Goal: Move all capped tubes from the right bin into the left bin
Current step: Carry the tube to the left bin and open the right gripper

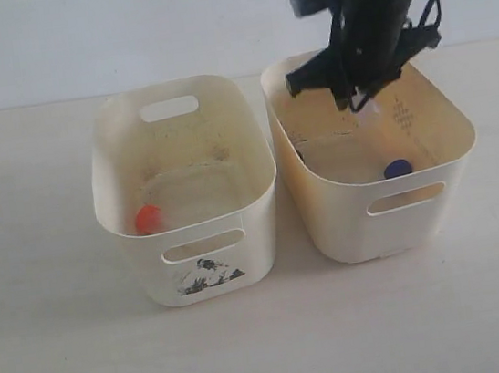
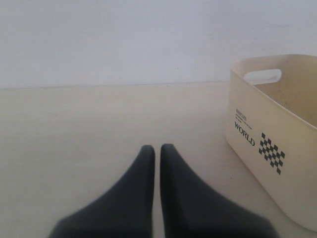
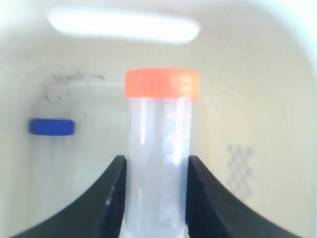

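Note:
My right gripper [image 1: 359, 98] [image 3: 156, 159] hangs over the back of the cream-yellow right bin [image 1: 448, 156], shut on a clear tube with an orange-red cap [image 3: 162, 83]. Only a bit of clear plastic [image 1: 370, 107] shows below the fingers in the exterior view. A blue-capped tube [image 1: 397, 168] [image 3: 52, 127] lies on this bin's floor near the front wall. The dotted diamond mark [image 1: 401, 115] [image 3: 240, 158] is on the inner wall. The pale left bin [image 1: 129, 248] with the torn sticker holds an orange-capped tube [image 1: 148, 218]. My left gripper [image 2: 157, 148] is shut on nothing, high over the table.
The two bins stand side by side, almost touching. In the left wrist view a cream bin [image 2: 297, 163] with a checkered "WORLD" sticker stands a little way off from the left gripper. A white wall [image 1: 118, 29] runs behind the table.

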You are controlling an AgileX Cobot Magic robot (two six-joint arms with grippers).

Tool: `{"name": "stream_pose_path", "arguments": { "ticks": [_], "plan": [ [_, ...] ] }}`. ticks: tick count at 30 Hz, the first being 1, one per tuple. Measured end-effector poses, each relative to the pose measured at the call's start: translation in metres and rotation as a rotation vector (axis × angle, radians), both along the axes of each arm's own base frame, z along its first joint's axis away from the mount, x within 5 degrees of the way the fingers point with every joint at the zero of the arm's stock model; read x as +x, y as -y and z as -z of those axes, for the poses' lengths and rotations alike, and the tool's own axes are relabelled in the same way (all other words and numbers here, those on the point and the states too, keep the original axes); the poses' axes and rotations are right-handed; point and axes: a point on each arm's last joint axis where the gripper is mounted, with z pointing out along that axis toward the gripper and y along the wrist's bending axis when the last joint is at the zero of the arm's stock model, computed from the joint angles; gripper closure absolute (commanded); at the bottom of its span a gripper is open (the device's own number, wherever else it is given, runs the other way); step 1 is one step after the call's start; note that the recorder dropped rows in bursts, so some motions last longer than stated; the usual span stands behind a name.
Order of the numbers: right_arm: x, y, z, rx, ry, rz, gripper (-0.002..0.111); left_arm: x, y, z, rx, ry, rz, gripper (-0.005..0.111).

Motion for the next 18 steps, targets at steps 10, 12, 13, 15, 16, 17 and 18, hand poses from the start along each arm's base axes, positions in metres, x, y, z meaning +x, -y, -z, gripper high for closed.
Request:
{"name": "stream_pose_path", "arguments": {
  "ticks": [10, 12, 13, 15, 16, 17, 18],
  "plan": [
    [-0.055, -0.020, -0.112, 0.373, 0.162, -0.175, 0.108, 0.000, 0.000, 0.000, 0.000, 0.000, 0.000, 0.102],
    [-0.063, -0.035, -0.119, 0.425, 0.171, -0.280, 0.108, 0.000, 0.000, 0.000, 0.000, 0.000, 0.000, 0.102],
    [-0.068, -0.048, -0.122, 0.444, 0.179, -0.370, 0.108, 0.000, 0.000, 0.000, 0.000, 0.000, 0.000, 0.102],
    [-0.075, -0.066, -0.122, 0.434, 0.205, -0.508, 0.108, 0.000, 0.000, 0.000, 0.000, 0.000, 0.000, 0.102],
    [-0.078, -0.077, -0.121, 0.422, 0.218, -0.574, 0.106, 0.000, 0.000, 0.000, 0.000, 0.000, 0.000, 0.102],
    [-0.080, -0.084, -0.118, 0.411, 0.225, -0.620, 0.102, 0.000, 0.000, 0.000, 0.000, 0.000, 0.000, 0.102],
    [-0.081, -0.093, -0.114, 0.403, 0.227, -0.656, 0.096, 0.000, 0.000, 0.000, 0.000, 0.000, 0.000, 0.102]
  ]
}}
